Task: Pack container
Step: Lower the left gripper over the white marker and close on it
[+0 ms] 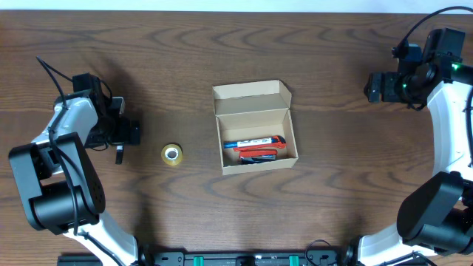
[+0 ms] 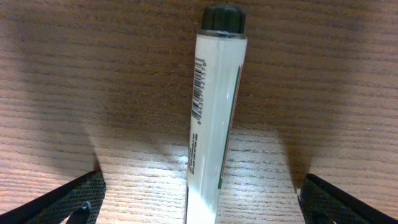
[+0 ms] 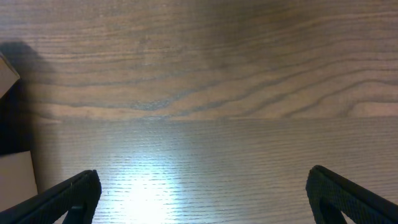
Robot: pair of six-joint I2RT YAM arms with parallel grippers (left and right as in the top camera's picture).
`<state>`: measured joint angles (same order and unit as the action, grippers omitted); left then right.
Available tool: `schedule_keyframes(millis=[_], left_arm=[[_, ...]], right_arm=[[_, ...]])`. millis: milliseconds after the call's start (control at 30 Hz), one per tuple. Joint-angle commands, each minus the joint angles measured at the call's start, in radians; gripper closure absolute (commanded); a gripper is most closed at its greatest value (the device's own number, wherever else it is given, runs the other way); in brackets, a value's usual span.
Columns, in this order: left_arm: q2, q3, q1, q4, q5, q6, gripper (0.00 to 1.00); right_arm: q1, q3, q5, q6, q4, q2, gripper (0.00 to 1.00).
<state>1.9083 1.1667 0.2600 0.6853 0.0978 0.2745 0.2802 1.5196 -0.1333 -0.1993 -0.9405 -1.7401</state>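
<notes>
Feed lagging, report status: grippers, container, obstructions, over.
Left gripper open, straddling marker on table. Right gripper open, empty. Container open, pens inside. Tape roll lies between marker and container.

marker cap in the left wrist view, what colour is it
Black cap on a white barrel; it shows best in the left wrist view.

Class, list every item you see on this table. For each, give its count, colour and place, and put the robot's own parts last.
Rectangular tan cardboard box: one, tan, table centre, flap lid open.
Pens inside the box: several, red, blue and white; exact count unclear.
Roll of tape: one, yellowish, left of the box, apart from it.
White marker with black cap: one, lying on the table between the left fingers.
Wooden table: one, dark brown.
Left gripper: open, over the marker.
Right gripper: open, far right.
</notes>
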Motion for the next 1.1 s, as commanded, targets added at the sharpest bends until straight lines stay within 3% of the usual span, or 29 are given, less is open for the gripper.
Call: schedule_keyframes(millis=[0,167,533,633,767,867,1067], left_arm=[[0.012,-0.031,0.001,-0.013,0.009,0.018,0.00],[0.037,-0.033,0.001,-0.013,0.014,0.017,0.00],[0.061,-0.033,0.001,0.002,0.065,-0.037,0.49],[0.061,-0.033,0.001,0.019,0.076,-0.043,0.68],[0.061,-0.033,0.001,0.035,0.084,-0.090,0.78],[0.061,-0.032,0.001,0.036,0.088,-0.142,0.94],[0.059,-0.020,0.001,0.064,0.171,-0.193,0.94]], right_arm=[[0.007,-0.004,0.006,0.011,0.002,-0.001,0.01],[0.007,-0.004,0.006,0.011,0.001,-0.001,0.01],[0.007,-0.004,0.006,0.011,-0.002,-0.001,0.01],[0.007,-0.004,0.006,0.011,-0.002,-0.001,0.01],[0.007,-0.004,0.006,0.011,-0.002,-0.001,0.01],[0.007,-0.004,0.006,0.011,-0.002,-0.001,0.01],[0.007,-0.004,0.006,0.011,-0.003,-0.002,0.01]])
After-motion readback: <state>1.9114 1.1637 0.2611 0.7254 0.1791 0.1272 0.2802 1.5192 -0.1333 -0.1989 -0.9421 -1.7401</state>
